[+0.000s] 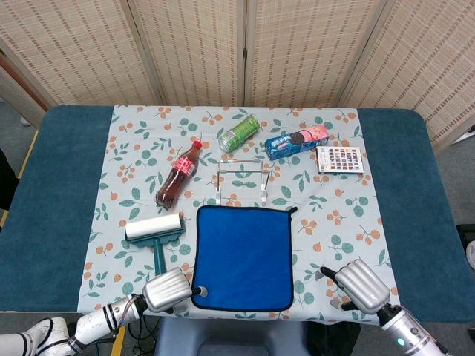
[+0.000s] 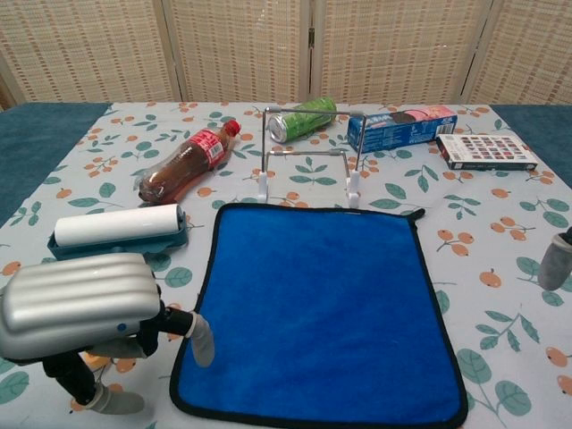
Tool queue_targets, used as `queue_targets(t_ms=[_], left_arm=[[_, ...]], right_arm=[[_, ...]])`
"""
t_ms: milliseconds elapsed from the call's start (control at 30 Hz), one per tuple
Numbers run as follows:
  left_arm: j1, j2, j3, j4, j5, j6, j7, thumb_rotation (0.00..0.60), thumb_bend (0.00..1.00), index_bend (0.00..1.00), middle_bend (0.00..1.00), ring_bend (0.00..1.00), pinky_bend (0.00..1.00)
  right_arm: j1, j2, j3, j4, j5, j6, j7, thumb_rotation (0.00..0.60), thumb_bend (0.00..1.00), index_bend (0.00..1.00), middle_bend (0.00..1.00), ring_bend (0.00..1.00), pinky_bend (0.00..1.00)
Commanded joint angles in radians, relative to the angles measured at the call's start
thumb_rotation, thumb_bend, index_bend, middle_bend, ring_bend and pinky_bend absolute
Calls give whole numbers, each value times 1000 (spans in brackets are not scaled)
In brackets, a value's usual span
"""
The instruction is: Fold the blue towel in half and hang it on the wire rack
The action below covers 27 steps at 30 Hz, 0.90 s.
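The blue towel (image 1: 243,256) (image 2: 320,308) lies flat on the patterned cloth near the table's front edge. Just behind it stands the small wire rack (image 1: 240,180) (image 2: 308,172), upright and bare. My left hand (image 1: 168,290) (image 2: 85,313) hovers at the towel's near left corner, fingers apart, one fingertip (image 2: 202,344) at the towel's black hem; nothing is held. My right hand (image 1: 355,285) is low at the front right, well clear of the towel, fingers apart and holding nothing. In the chest view only one of its fingertips (image 2: 555,261) shows at the right edge.
A lint roller (image 1: 154,231) (image 2: 118,228) lies left of the towel, partly behind my left hand. Further back lie a cola bottle (image 1: 178,176), a green can (image 1: 239,133), a cookie box (image 1: 297,141) and a small patterned box (image 1: 340,159).
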Motion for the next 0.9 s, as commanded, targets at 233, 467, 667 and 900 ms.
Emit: queue_targets(t_ms=[233, 467, 667, 900], left_arm=[[-17, -51, -2, 26, -56, -26, 27, 600, 204, 376, 997, 901, 994], [-26, -67, 2, 27, -83, -34, 46, 600, 204, 382, 997, 901, 994], [-29, -74, 6, 26, -104, -37, 64, 600, 204, 383, 997, 901, 994], [-32, -92, 9, 31, -124, -33, 64, 600, 204, 383, 997, 901, 994]], right_arm=[[2, -4, -11, 10, 2, 8, 15, 600, 89, 392, 898, 835, 874], [3, -5, -16, 20, 5, 17, 27, 600, 89, 392, 898, 835, 874], [2, -4, -20, 27, 6, 27, 35, 600, 89, 392, 898, 834, 874], [-1, -6, -26, 37, 5, 38, 47, 600, 89, 392, 898, 835, 874]])
